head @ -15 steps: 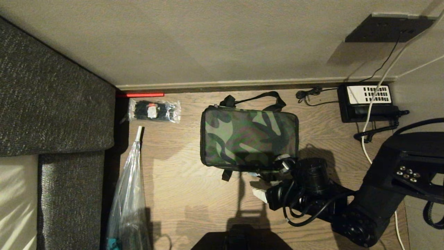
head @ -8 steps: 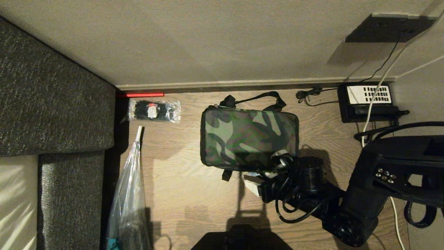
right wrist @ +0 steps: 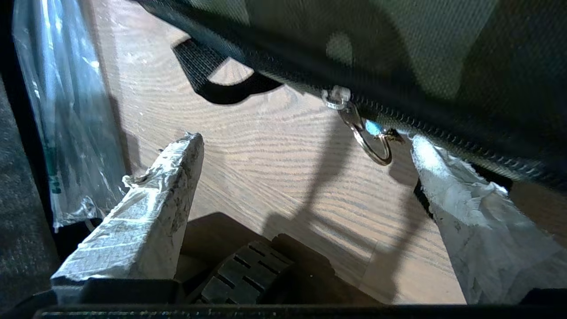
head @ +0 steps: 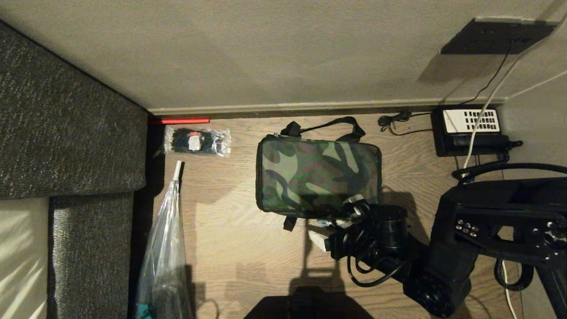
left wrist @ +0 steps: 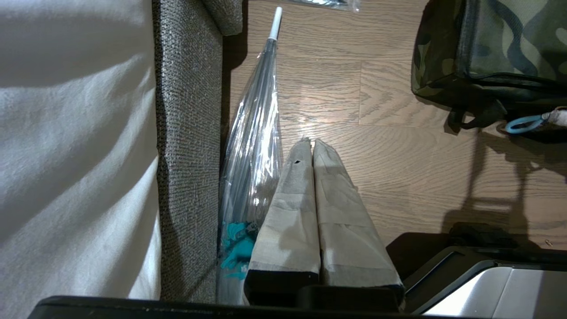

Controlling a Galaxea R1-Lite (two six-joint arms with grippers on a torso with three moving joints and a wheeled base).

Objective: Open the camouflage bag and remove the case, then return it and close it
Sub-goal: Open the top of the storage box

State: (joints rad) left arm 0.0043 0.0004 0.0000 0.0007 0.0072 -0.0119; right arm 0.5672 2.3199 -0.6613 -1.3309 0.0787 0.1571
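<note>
— Sitting shut on the wood floor (head: 230, 248), the camouflage bag (head: 316, 175) lies near the wall?
— Yes. The right gripper (right wrist: 305, 146) gapes empty beside its zipper pull ring (right wrist: 374, 144); the left gripper (left wrist: 312, 146) stays clenched, parked.

Bag mid-floor, sofa left, phone right.
Camouflage bag (head: 318, 175) on floor (head: 230, 248); ties packet (head: 197, 141) and umbrella (head: 164, 248) left beside sofa (head: 71, 146); telephone (head: 470, 131) right by wall; right gripper (head: 336, 223) at bag's near edge.
</note>
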